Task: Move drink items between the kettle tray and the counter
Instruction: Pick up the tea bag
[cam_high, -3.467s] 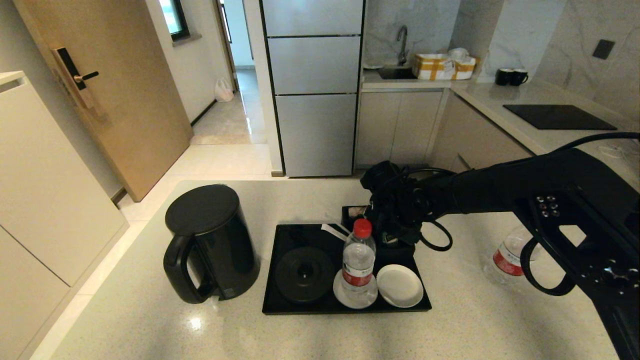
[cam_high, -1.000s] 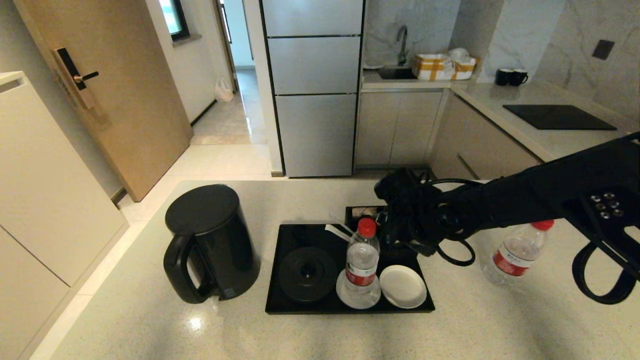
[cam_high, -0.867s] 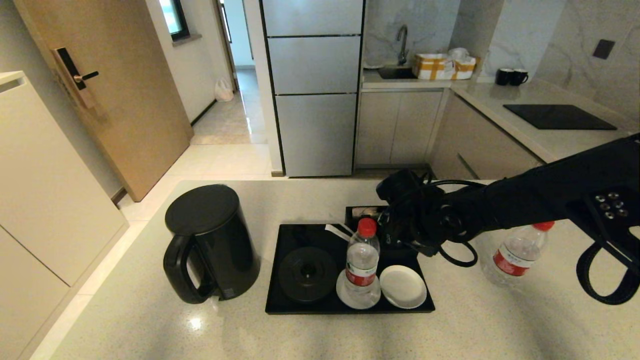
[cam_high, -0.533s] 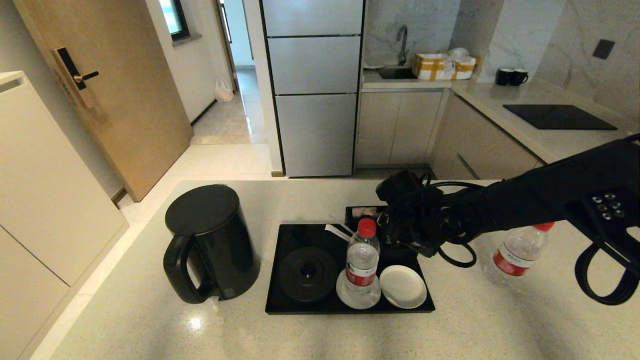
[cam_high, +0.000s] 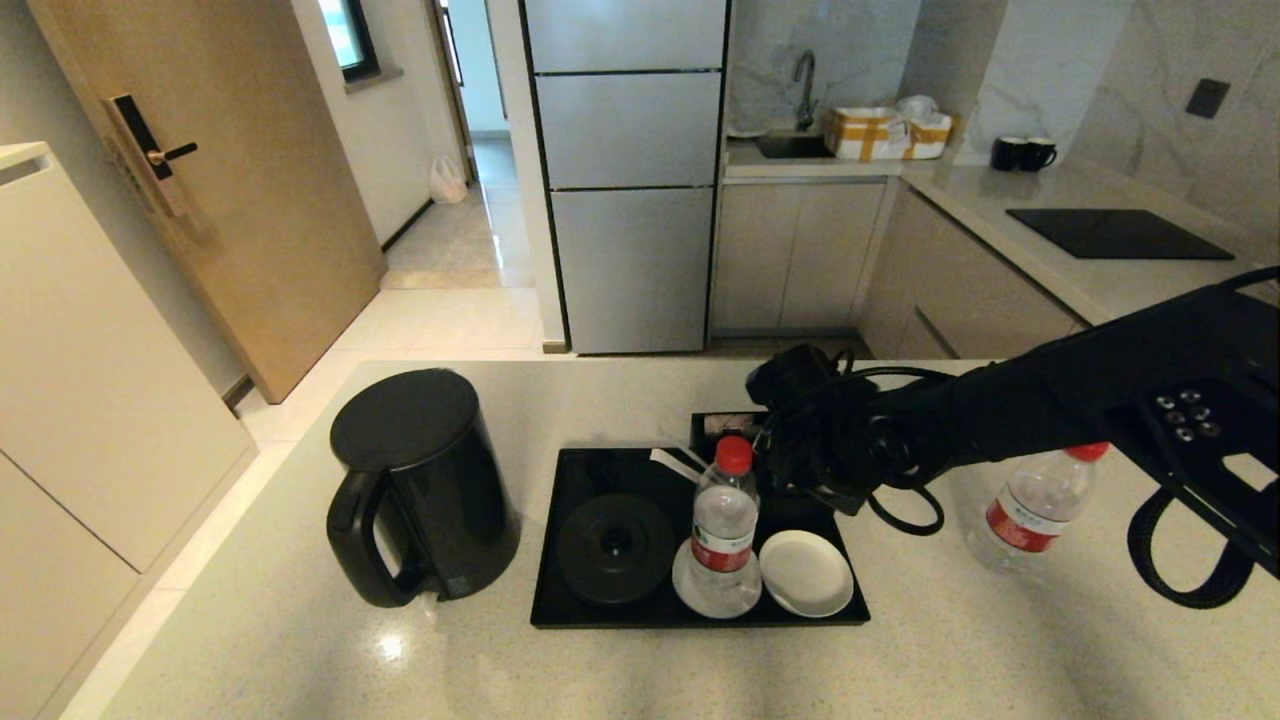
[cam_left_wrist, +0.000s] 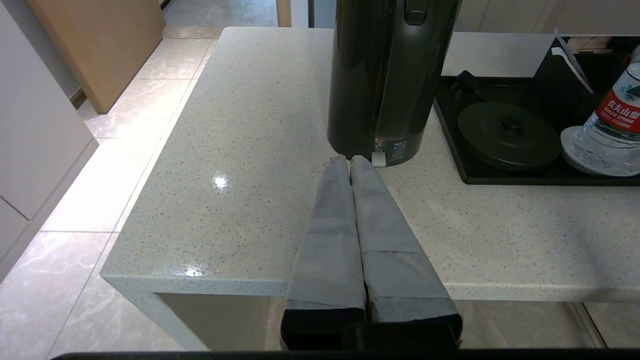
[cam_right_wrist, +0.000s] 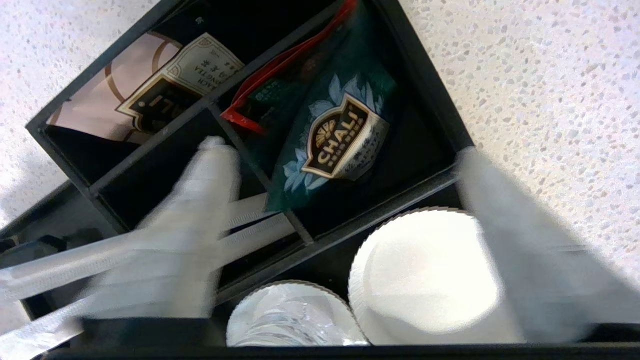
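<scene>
- Overhead first, from the head view: the right gripper (cam_high: 795, 470) hangs over the far right corner of the kettle tray (cam_high: 560, 610), above the compartment box (cam_high: 712, 424). One water bottle (cam_high: 724, 528) stands on a coaster on the tray, right beside the wrist, so I would keep the forearm clear of its cap on the way down. A second bottle (cam_high: 1028, 510) stands on the counter (cam_high: 950, 650), well to the right.
- Next, the left wrist view: the left gripper (cam_left_wrist: 350, 161) sits parked at the near edge of the counter, its fingers pressed together on nothing, pointing at the base of the black kettle (cam_left_wrist: 390, 75).
- Lastly, the right wrist view: the right gripper's fingers (cam_right_wrist: 200, 200) are spread wide and hold nothing. The teal sachet (cam_right_wrist: 335, 135) lies tilted in its compartment, between the fingers' lines, with a red packet (cam_right_wrist: 270, 80) tucked against it.
- Judging from this, the step is picking up the sachet. One finger looks set over the divider wall; shifting toward the sachet so both tips drop inside its compartment should help, then pinching its raised edge alone, leaving the red packet.
</scene>
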